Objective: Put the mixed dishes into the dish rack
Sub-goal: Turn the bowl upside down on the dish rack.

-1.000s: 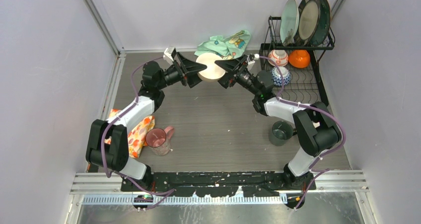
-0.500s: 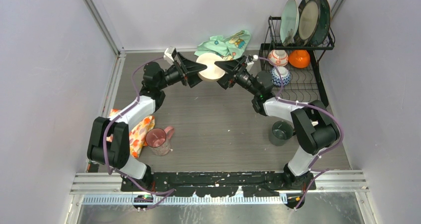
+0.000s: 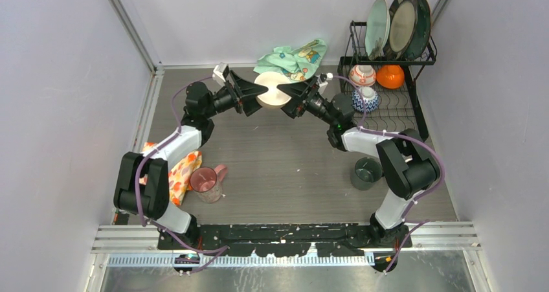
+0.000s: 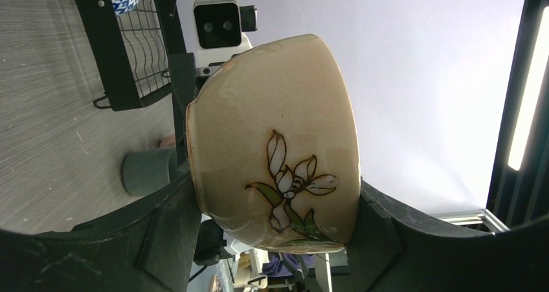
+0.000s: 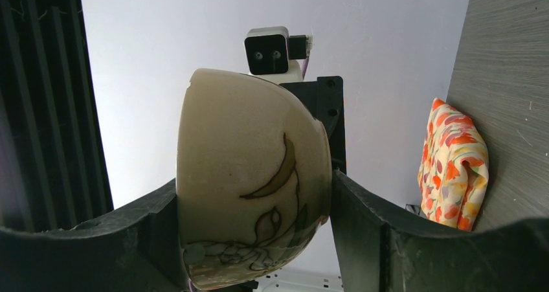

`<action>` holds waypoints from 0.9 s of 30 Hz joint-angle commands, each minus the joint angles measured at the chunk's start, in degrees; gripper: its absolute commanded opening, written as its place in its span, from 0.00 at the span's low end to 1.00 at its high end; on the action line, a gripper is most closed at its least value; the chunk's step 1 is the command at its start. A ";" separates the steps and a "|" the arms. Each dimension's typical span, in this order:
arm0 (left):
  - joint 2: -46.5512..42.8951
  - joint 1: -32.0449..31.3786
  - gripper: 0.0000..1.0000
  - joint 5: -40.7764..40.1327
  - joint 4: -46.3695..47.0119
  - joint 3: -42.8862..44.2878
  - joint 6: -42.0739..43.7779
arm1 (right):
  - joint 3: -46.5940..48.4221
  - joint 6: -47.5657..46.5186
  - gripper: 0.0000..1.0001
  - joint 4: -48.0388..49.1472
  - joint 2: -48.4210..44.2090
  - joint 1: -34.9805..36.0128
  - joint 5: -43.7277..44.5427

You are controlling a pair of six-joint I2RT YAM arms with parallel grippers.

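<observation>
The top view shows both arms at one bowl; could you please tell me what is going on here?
Both arms hold one beige flowered bowl above the table. The left claw and the right claw are each shut on it from opposite sides, so it looks like a handover toward the rack. The rack already has three plates on its upper shelf and three bowls in its lower basket. The pink cup and the green cup sit on the table, not yet loaded.
</observation>
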 commanded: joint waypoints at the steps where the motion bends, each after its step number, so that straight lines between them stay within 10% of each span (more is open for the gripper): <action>1: -1.00 2.00 0.38 -1.59 2.48 -0.25 2.32 | 0.28 2.35 0.54 9.07 -0.38 0.30 -0.92; 17: -4.94 2.65 0.61 -1.79 -7.49 -1.69 10.30 | 0.85 5.70 0.53 15.54 3.00 0.21 2.01; 27: -6.22 2.95 0.94 -0.96 -10.80 -1.53 13.02 | 1.38 6.11 0.50 15.58 5.38 0.27 2.57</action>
